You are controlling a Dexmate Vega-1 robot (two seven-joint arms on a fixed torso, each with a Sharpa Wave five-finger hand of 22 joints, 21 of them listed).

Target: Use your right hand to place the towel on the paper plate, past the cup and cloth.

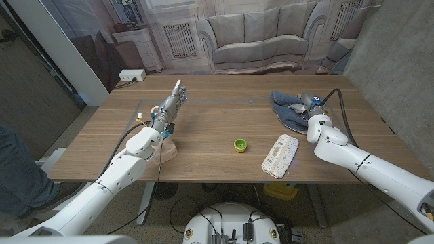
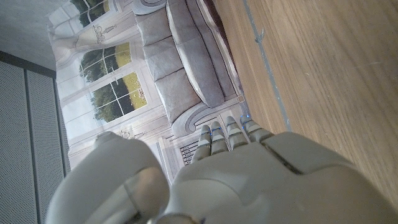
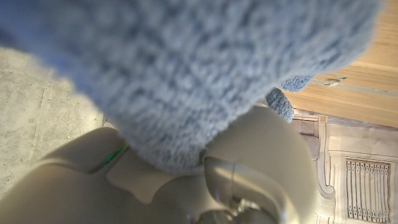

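Note:
A crumpled blue towel [image 1: 285,107] lies at the table's far right. My right hand [image 1: 303,104] is down in its folds, and the blue towel [image 3: 205,68] covers the fingers in the right wrist view, so their grip is hidden. A small green cup [image 1: 240,144] stands mid-table, with a folded white cloth [image 1: 281,155] just right of it. The pale paper plate [image 1: 169,150] sits near the left front, partly under my left arm. My left hand [image 1: 173,102] is raised over the left side, fingers [image 2: 227,134] stretched out straight, holding nothing.
The wooden table [image 1: 224,115] has tape marks near its far left. A backdrop printed with a sofa [image 1: 258,34] hangs behind it. A person's leg [image 1: 17,169] shows at the left edge. A black cable [image 1: 339,108] runs along my right arm.

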